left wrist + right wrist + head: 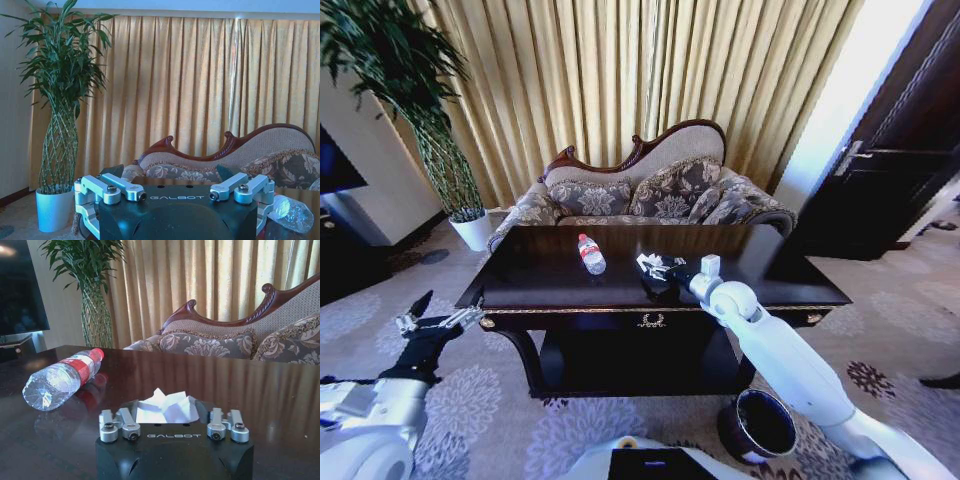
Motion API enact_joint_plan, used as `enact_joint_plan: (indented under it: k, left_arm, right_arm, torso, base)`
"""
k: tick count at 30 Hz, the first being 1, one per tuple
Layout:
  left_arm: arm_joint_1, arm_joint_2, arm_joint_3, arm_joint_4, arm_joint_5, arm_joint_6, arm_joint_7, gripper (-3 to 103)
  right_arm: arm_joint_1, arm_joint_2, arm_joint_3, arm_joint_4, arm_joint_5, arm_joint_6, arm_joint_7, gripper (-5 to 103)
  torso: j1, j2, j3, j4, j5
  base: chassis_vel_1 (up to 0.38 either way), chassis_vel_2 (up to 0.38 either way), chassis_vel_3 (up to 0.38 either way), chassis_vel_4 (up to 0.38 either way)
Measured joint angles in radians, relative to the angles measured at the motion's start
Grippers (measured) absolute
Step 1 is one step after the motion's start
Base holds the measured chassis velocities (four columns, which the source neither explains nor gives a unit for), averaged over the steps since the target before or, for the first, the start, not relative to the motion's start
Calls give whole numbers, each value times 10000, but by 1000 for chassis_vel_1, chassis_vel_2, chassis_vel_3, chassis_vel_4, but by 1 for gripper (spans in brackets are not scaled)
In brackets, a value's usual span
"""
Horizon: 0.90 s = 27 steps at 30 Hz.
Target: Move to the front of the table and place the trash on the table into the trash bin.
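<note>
Right gripper (665, 272) over table (550, 285), fingers closing around crumpled paper (165, 407). Bottle (590, 254) lies nearby. Left gripper (438, 322) spread open, idle beside table. Bin (757, 425) on floor. Risk: light paper slipping free during swing to bin.

The right gripper (167, 412) sits low over the tabletop (250, 390), closing around crumpled white paper (165, 407). A water bottle (62, 380) lies at 10 o'clock.

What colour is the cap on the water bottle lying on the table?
Red, matching the red band on its label; the water bottle shows best in the right wrist view.
</note>
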Motion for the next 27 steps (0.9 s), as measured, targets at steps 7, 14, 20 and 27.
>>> enact_joint_plan:
  k: [7,14,20,27]
  left_arm:
    - [21,8,-52,0,27,0,-28,100]
    - [56,0,-164,0,14,-36,-31,100]
    - [55,-3,-164,0,11,-63,-28,100]
    - [63,-2,-208,0,5,-93,-7,100]
  right_arm:
    - [-151,1,95,72,-7,33,-9,36]
    - [-327,-27,301,138,-38,58,-20,9]
    - [-528,-84,499,240,-45,110,-28,1]
    - [-670,-144,729,373,-48,130,-35,0]
  torso:
    - [0,0,0,1,0]
    - [0,-1,0,1,-1]
    - [0,0,0,0,0]
    - [-1,0,0,0,0]
  base:
    - [0,0,0,0]
    - [0,0,0,0]
    - [0,0,0,0]
    - [0,0,0,0]
